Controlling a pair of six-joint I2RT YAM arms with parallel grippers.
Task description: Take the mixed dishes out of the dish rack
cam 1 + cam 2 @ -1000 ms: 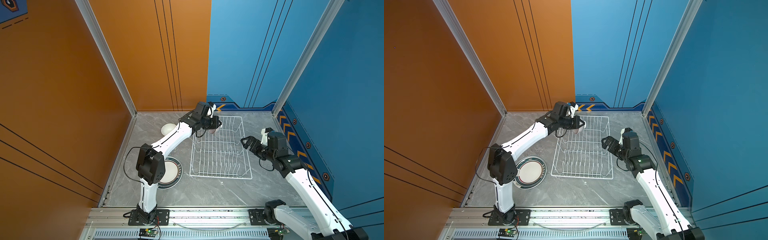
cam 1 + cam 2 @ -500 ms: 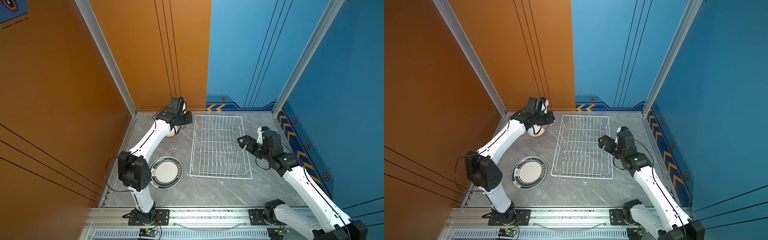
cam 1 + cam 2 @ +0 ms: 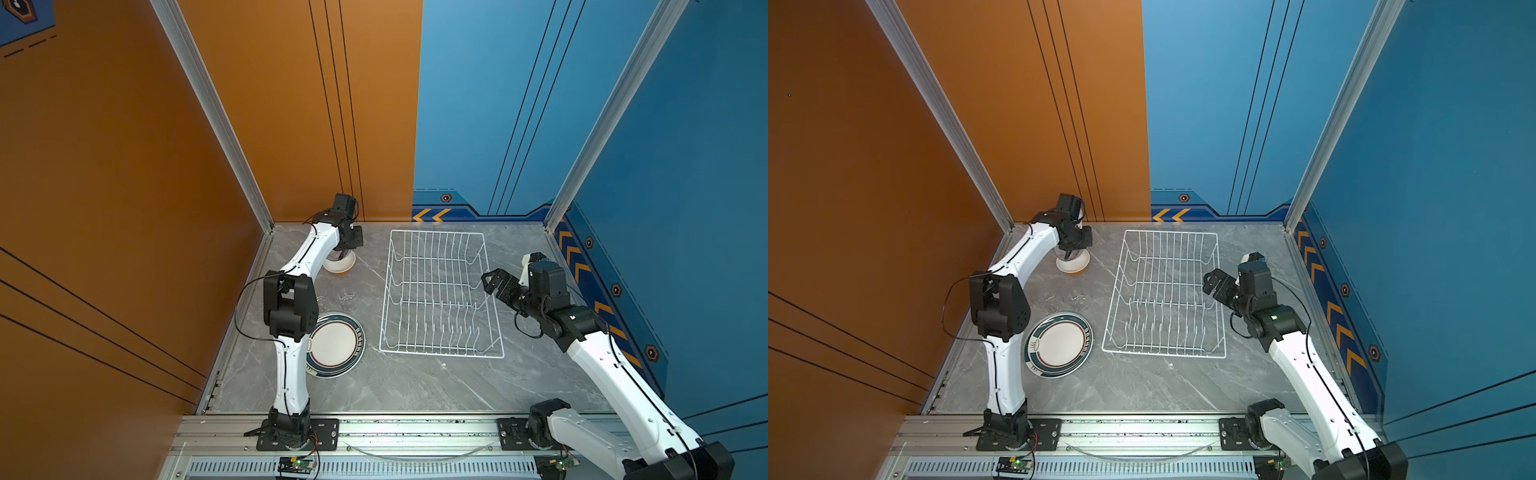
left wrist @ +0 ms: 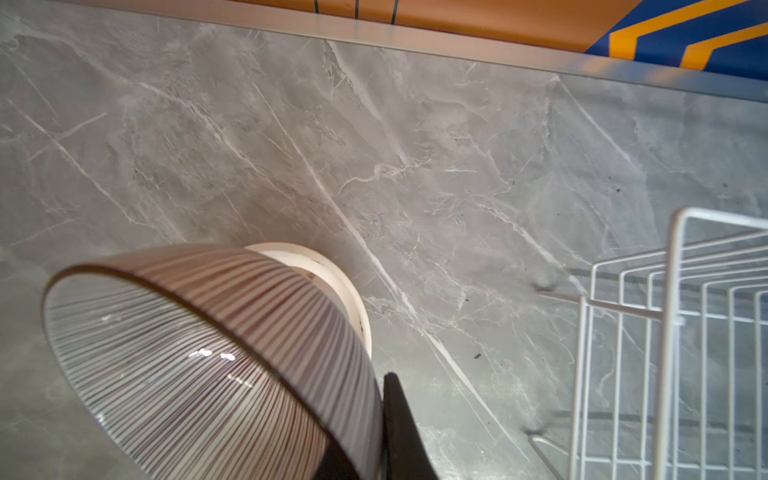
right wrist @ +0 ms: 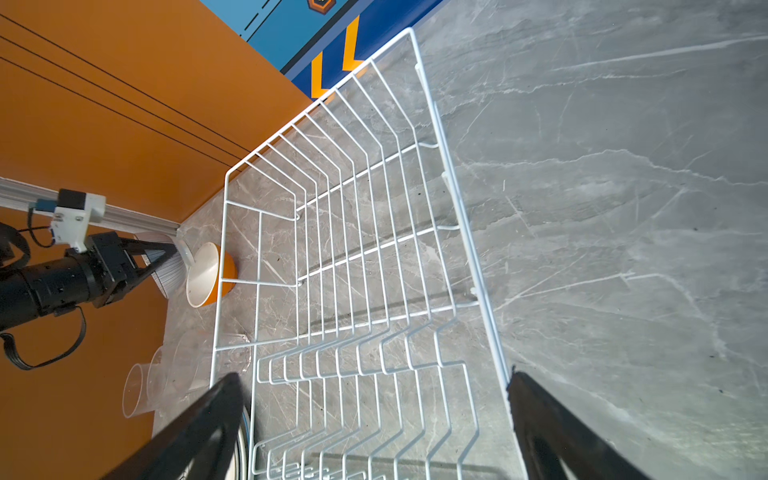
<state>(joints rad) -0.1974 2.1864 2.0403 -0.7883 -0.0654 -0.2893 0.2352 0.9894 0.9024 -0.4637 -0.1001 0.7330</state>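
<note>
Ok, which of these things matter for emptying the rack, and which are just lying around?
Job: dish rack, ribbed bowl, orange bowl, glass cups, striped-rim plate.
Lying about: small circuit board, white speck beside the rack.

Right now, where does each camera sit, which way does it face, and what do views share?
Top views: high above the front rail, looking down on the table; both arms show, with left gripper, right gripper and the empty dish rack.
Left wrist: on the left arm, facing down; one finger clamps the ribbed bowl over the orange bowl.
Right wrist: on the right arm, looking across the rack between its open fingers toward the left arm.
Shared: both wrist views show rack and both bowls.
</note>
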